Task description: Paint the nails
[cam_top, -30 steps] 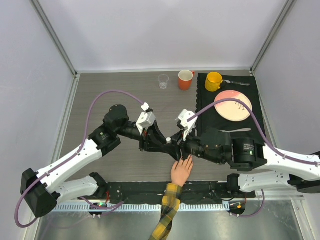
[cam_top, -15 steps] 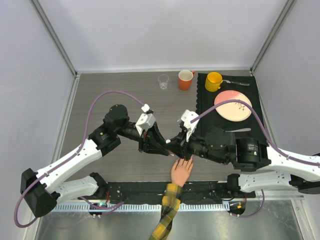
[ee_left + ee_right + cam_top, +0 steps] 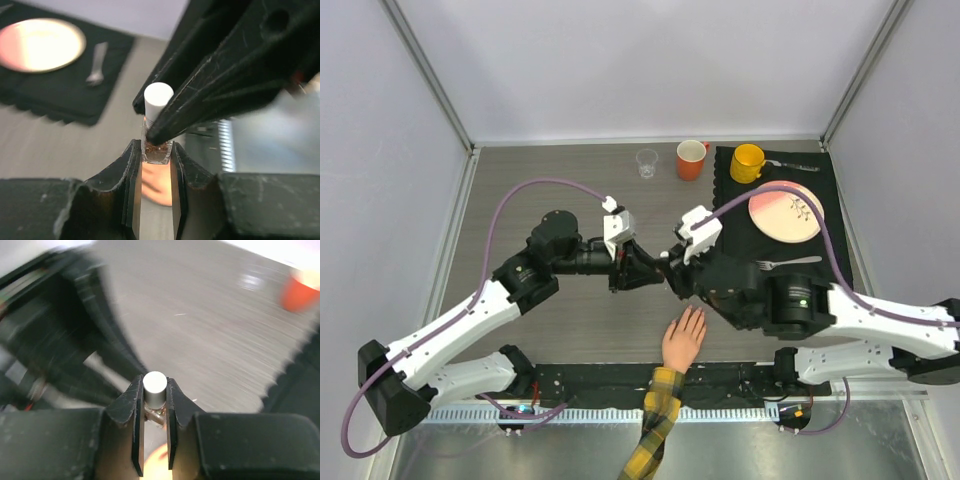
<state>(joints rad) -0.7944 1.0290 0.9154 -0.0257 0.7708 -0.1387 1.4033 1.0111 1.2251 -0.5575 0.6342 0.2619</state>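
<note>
Nearest, the hand (image 3: 683, 340) in its plaid sleeve (image 3: 658, 420) is lying at the table's near edge with its fingers pointing far. The nails (image 3: 692, 315) are barely being made out at the fingertips, and no polish is being seen on them. Half a second ago both grippers were being held right over those fingertips. Now the pair is being carried farther up the table, so the hand is being shown whole and is being touched by nothing.

Just beyond it, the bottle (image 3: 157, 150) is being clamped by its glass body between the fingers of the left gripper (image 3: 642, 272). Its white cap (image 3: 154, 384) is being pinched by the right gripper (image 3: 672, 278), whose fingers are being pressed against either side of it. In both wrist views the cap is being seen seated on the bottle's neck; whether it is being loosened cannot be told.

The shift is being read as a drawing-back to open the bottle, not as painting. No brush is being seen yet, and the nails are being left for later.

Farther right, the plate (image 3: 786, 211) and fork (image 3: 788, 261) on the dark mat (image 3: 732, 195) are being left alone, as are the glass (image 3: 647, 162), orange mug (image 3: 691, 159) and yellow mug (image 3: 747, 162) at the far edge.
</note>
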